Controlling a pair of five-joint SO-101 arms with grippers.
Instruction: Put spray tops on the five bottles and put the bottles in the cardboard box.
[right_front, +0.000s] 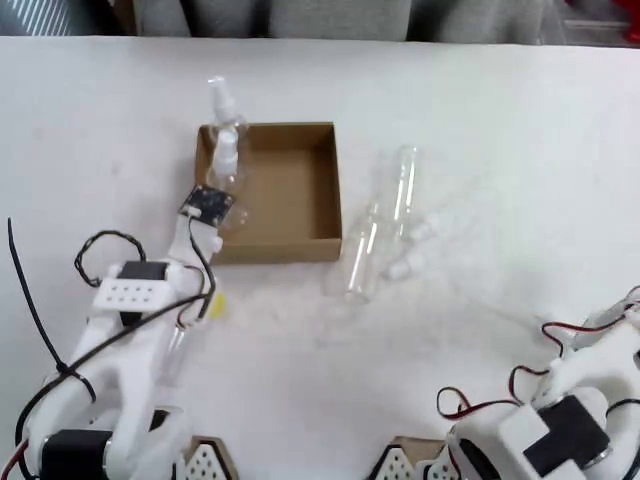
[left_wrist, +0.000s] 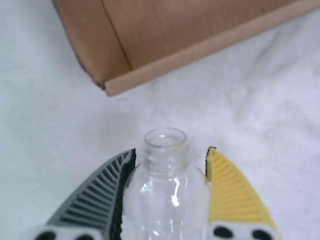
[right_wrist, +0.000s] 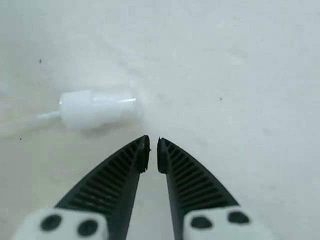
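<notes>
- Just short of the cardboard box's (left_wrist: 200, 49) near corner, my left pincer (left_wrist: 170, 154) is clamped on a clear bottle (left_wrist: 167, 205). The grey and yellow fingers sit either side of its shoulder, and its open neck points toward the box.
- The bottle looks empty, thin-walled and light. I judge it slick and apt to twist, so the shoulder under the neck is the sound hold and leaves the mouth free for a top.
- My right pincer (right_wrist: 151, 147) is closed to a slit on nothing, with a white spray top (right_wrist: 97, 109) just beyond its tips.
- That top looks small, stiff and light, with a thin tube; I'd take it across the cap body, never by the tube.
- By the box's left wall are two capped bottles (right_front: 228, 150); right of the box lie two bare bottles (right_front: 405, 175).
</notes>
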